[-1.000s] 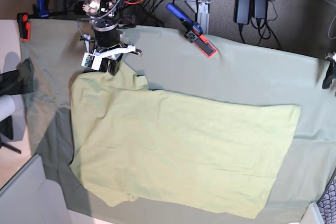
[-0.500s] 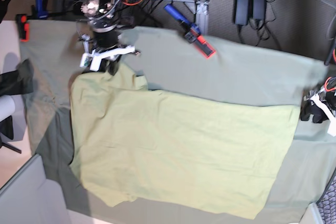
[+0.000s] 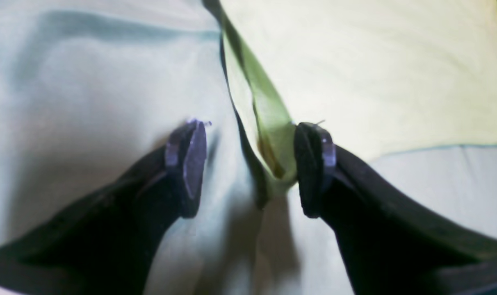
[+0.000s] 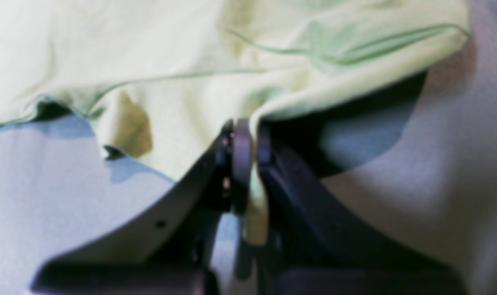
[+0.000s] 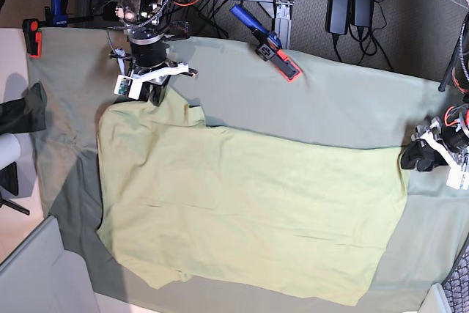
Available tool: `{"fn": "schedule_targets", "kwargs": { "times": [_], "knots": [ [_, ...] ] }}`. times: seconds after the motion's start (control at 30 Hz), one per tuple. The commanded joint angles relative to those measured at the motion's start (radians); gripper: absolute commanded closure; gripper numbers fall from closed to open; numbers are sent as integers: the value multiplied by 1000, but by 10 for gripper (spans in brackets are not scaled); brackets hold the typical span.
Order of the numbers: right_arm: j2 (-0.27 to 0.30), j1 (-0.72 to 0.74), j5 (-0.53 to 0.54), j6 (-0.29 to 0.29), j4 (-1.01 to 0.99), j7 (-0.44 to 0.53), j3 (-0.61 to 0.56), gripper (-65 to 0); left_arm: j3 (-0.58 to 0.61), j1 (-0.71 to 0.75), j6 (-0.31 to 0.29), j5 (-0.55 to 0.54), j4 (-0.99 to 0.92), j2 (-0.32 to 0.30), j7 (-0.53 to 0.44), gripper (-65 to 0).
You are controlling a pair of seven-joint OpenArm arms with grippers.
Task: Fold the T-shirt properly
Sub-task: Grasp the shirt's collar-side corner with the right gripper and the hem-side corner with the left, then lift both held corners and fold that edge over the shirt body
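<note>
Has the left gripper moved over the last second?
Yes. The left gripper came in from the table cloth's edge to the T-shirt's corner.

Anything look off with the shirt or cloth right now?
Mostly fine. The pale yellow-green cotton T-shirt lies skewed on the grey-green table cloth, one sleeve bunched near the front edge. No damage visible.

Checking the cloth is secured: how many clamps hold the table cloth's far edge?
2 visible: a small red-and-black clamp at the far left corner, a blue-and-red clamp mid-edge on the grey-green table cloth. Others may be out of frame.
</note>
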Motion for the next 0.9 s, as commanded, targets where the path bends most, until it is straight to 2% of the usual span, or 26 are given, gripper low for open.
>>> {"fn": "schedule_targets", "kwargs": {
  "times": [0.0,0.23,0.33,0.47,0.67,0.8,0.87],
  "knots": [
    [3,-3,-4,1,10,-3,0,0,-16,-8,-30,-23,19,-24,-4,-376],
    [3,-3,-3,1,10,-3,0,0,-27,-8,-30,-45,20,-34,-2,-376],
    [4,-3,-3,1,10,-3,0,0,-27,-8,-69,-104,20,-33,31,-376],
    [4,-3,-3,2,10,-3,0,0,-27,-9,-73,-133,22,-34,37,-376],
    [6,-2,-3,2,10,-3,0,0,-16,-6,-77,-116,30,-33,50,-376],
    [6,-3,-3,2,10,-3,0,0,-10,-6,-71,-65,22,-14,12,-376],
    [6,-3,-3,2,10,-3,0,0,-10,-6,-48,-27,6,-6,-12,-376]
  ]
}}
